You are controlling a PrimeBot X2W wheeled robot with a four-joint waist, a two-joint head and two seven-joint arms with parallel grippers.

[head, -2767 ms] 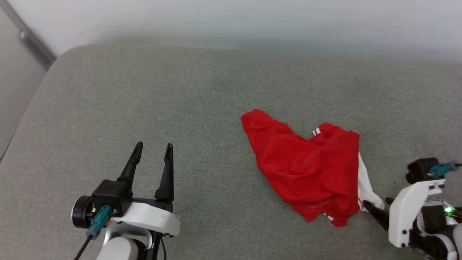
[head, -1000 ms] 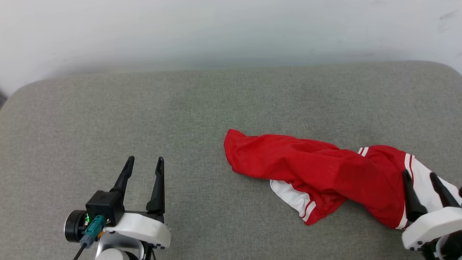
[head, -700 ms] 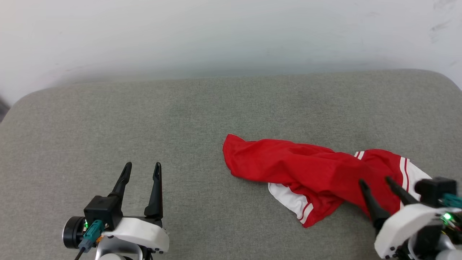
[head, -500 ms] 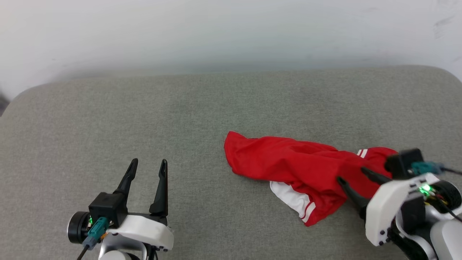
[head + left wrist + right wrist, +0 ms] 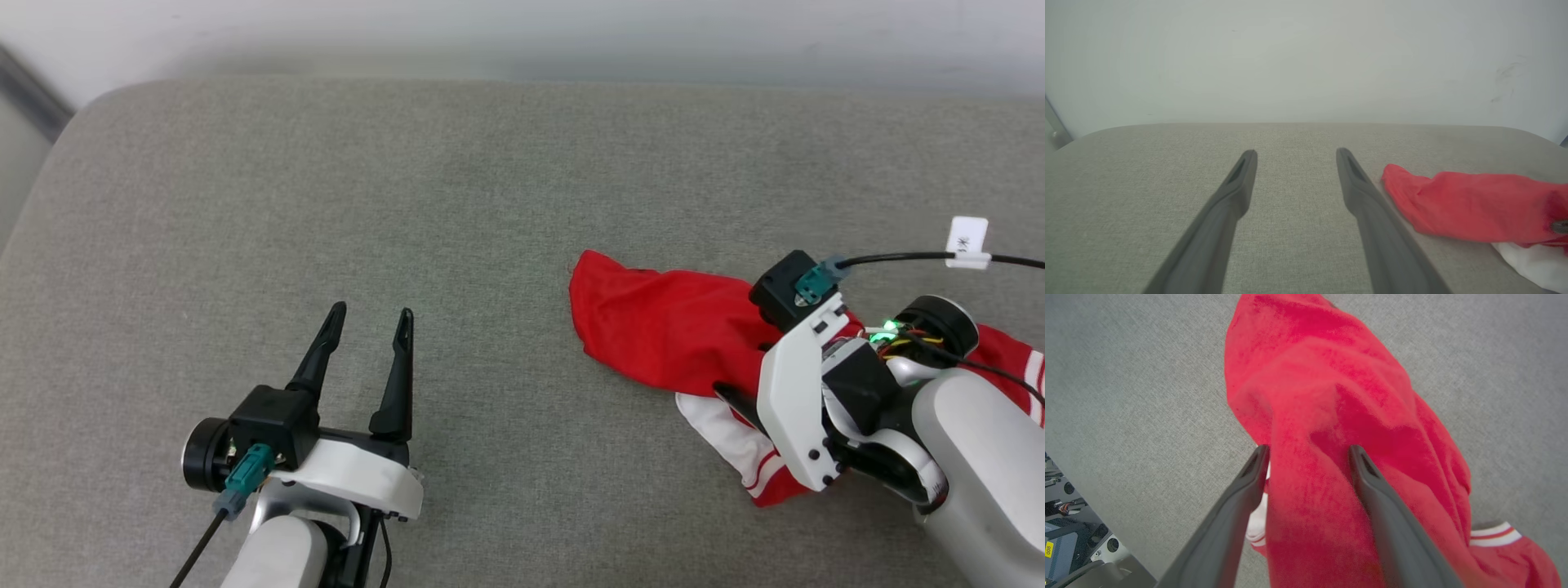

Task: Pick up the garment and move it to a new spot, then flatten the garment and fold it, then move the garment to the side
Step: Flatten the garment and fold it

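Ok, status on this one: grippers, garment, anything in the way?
Left gripper open, idle over cushion. Right gripper open, astride a fold of the garment. Crumpled, not flattened. Nothing blocking.

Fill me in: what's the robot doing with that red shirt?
The right gripper is down on the crumpled red garment, open, its fingers straddling a ridge of fabric; nothing is pinched yet. The left gripper is open too, over bare grey cushion, apart from the shirt. The garment is neither flattened nor folded.

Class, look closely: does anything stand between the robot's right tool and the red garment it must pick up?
Nothing visible does. The open right tool sits right over the garment, fingers either side of a red fold.
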